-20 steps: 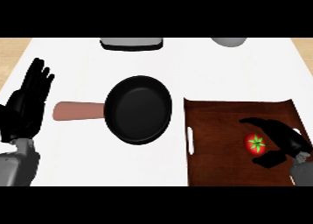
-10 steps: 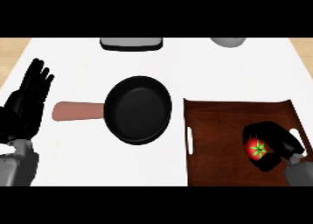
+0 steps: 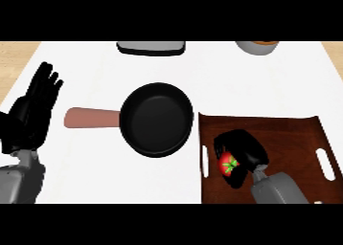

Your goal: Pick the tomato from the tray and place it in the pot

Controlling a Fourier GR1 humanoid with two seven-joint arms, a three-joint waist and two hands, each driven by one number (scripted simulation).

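Observation:
The red tomato with its green stem shows between the curled fingers of my right hand, which is shut on it. Hand and tomato are over the left part of the dark brown tray, close to its left handle slot. Most of the tomato is in view. The black pot, a shallow pan with a reddish-brown handle, lies on the white counter just left of the tray and holds nothing. My left hand rests open at the far left, fingers up.
A dark grey rectangular item sits at the counter's far edge, and a grey bowl stands at the far right. The white counter stretches bare between these and the pot. Wooden floor shows past both side edges.
My right hand closed round the tomato and carried it left across the tray, toward the pot. The left hand stayed still.

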